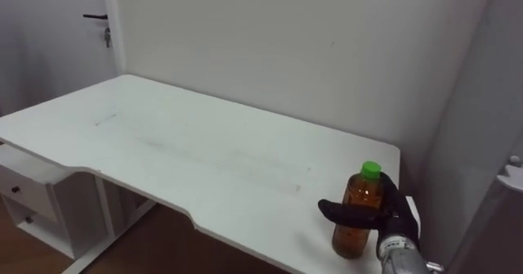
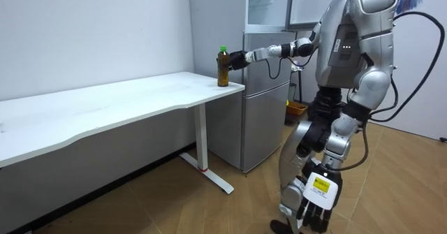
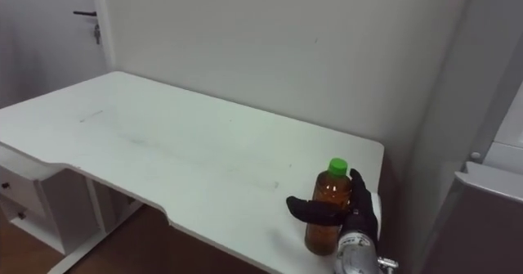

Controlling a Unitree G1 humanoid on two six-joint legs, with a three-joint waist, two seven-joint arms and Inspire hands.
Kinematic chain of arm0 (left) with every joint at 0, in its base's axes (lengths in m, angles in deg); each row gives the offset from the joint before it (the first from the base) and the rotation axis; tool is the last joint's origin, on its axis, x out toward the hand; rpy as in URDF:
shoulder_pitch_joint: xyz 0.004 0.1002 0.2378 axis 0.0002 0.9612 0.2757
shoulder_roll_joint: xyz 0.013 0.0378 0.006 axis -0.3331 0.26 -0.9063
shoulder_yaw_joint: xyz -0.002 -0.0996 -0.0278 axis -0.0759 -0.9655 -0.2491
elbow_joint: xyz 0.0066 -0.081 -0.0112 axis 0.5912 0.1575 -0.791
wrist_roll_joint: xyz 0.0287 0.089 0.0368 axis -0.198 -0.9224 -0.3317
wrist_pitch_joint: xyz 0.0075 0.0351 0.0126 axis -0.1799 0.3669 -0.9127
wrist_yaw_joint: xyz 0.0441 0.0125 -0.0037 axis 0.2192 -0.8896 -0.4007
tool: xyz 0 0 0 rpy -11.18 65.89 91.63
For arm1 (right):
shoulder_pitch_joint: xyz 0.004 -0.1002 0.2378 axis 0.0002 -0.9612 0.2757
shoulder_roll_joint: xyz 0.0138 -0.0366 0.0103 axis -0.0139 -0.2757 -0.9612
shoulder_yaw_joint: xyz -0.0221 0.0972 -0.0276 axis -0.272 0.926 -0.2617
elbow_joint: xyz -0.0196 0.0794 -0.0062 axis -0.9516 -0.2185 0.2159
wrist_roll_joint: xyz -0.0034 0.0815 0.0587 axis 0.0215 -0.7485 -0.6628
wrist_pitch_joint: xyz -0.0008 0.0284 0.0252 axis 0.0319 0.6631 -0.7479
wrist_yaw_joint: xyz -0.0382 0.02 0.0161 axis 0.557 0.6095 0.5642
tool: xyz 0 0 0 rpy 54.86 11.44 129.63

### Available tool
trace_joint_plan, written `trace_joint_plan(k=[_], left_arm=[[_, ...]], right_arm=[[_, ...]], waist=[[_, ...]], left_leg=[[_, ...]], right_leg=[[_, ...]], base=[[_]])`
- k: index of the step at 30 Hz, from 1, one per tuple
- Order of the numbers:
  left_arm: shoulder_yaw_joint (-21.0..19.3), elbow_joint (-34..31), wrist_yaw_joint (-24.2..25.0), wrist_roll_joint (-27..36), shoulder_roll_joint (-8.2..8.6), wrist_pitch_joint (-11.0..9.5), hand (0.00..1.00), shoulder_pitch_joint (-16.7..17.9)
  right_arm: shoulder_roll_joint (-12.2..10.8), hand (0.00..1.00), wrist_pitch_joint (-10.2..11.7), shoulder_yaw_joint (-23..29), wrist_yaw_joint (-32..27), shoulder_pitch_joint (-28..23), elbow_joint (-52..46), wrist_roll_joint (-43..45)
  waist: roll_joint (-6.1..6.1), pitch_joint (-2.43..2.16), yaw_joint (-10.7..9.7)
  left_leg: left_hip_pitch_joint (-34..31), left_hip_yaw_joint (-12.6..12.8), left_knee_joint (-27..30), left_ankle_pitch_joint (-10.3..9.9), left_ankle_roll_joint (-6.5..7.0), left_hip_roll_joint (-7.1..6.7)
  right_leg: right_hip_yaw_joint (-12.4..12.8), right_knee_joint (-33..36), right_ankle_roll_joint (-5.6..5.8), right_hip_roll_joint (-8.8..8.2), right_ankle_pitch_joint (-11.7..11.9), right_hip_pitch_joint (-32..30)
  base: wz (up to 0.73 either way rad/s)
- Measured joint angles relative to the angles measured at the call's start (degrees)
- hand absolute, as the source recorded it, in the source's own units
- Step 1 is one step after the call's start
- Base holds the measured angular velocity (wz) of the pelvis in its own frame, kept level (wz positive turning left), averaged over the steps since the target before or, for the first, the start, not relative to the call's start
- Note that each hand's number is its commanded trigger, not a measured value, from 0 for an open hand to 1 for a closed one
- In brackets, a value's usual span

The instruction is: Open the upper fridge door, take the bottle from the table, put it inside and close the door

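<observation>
An amber bottle (image 1: 358, 218) with a green cap stands upright on the near right corner of the white table (image 1: 204, 143). My right hand (image 1: 397, 213) is open around it, the thumb across its front and the fingers behind. In the room view I stand beside the silver fridge (image 2: 269, 87), my right arm stretched out to the bottle (image 2: 223, 68) at the table's end. The fridge's upper compartment (image 2: 269, 3) looks open, with shelves showing. My left hand (image 2: 316, 207) hangs low by my leg, fingers relaxed.
A white drawer unit (image 1: 33, 200) sits under the table's left end. A door with a dark handle (image 1: 96, 16) is at the back left. The fridge's grey top (image 3: 490, 184) lies just right of the table. A yellow bin (image 2: 297, 110) stands beyond the fridge.
</observation>
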Motion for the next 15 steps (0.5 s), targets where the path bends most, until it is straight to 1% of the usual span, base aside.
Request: trace_joint_plan(k=[1,2,3,6,7,11,12,15], left_arm=[[0.0,-0.5,0.0,0.1,-0.24,0.0,0.0,0.2],[-0.1,-0.6,0.0,0.2,-0.37,-0.1,0.0,0.2],[-0.1,-1.1,0.0,0.4,-0.59,-0.5,0.0,0.2],[0.0,-1.3,-0.1,1.4,-1.09,-2.0,0.0,-0.3],[0.0,-1.3,-0.2,1.7,-1.21,-2.5,0.0,-0.3],[0.5,-1.3,-0.9,2.4,-1.23,-2.9,0.0,-0.2],[0.7,-1.3,-1.0,2.4,-1.22,-3.1,0.0,-0.2],[1.1,-1.3,-1.1,2.6,-1.19,-3.6,0.0,-0.2]], right_arm=[[0.0,0.0,0.2,0.1,-0.1,0.2,0.6,-0.6],[0.1,0.0,0.2,0.1,0.0,0.4,1.1,-1.0],[0.4,0.0,0.2,0.1,-0.3,0.7,1.9,-1.3],[1.2,0.0,0.4,0.1,-1.2,1.9,3.0,-1.3],[1.8,0.0,0.7,0.1,-1.2,2.2,3.2,-1.3],[3.5,0.0,1.1,0.1,-1.7,3.3,4.1,-1.4],[3.9,0.0,1.5,0.1,-1.6,3.3,4.1,-1.7],[4.3,0.0,2.3,0.1,-1.5,3.3,5.9,-1.7]], waist=[[-0.03,-0.02,-0.1],[0.03,0.07,-0.1],[0.05,0.07,-0.1],[0.11,0.1,-0.2],[0.15,0.1,-0.1],[0.27,0.19,-0.1],[0.29,0.2,0.0],[0.42,0.33,-0.1]], left_leg=[[-0.6,0.0,0.2,0.0,0.04,0.01],[-0.8,0.0,0.3,0.0,0.06,0.01],[-1.4,0.0,0.7,0.1,0.14,0.01],[-3.0,-0.1,1.3,0.0,0.25,0.04],[-3.6,-0.1,1.5,0.0,0.31,0.05],[-4.2,0.0,1.6,-0.1,0.41,0.06],[-4.4,0.0,1.6,-0.1,0.44,0.06],[-4.6,-0.1,1.8,-0.2,0.57,0.05]], right_leg=[[0.0,0.0,-0.01,0.02,0.1,-0.5],[0.0,0.0,-0.01,0.04,0.1,-0.6],[-0.1,0.1,0.05,0.06,0.2,-0.9],[-0.1,0.4,0.09,0.05,0.3,-2.5],[0.0,1.0,0.1,0.07,0.4,-2.8],[0.2,2.2,0.1,0.01,0.5,-3.8],[0.1,2.2,0.1,-0.09,0.5,-3.9],[-0.1,2.7,0.15,-0.55,0.5,-4.1]], base=[[0.0],[0.0],[0.0],[0.0],[0.0],[0.0],[0.0],[0.0]])
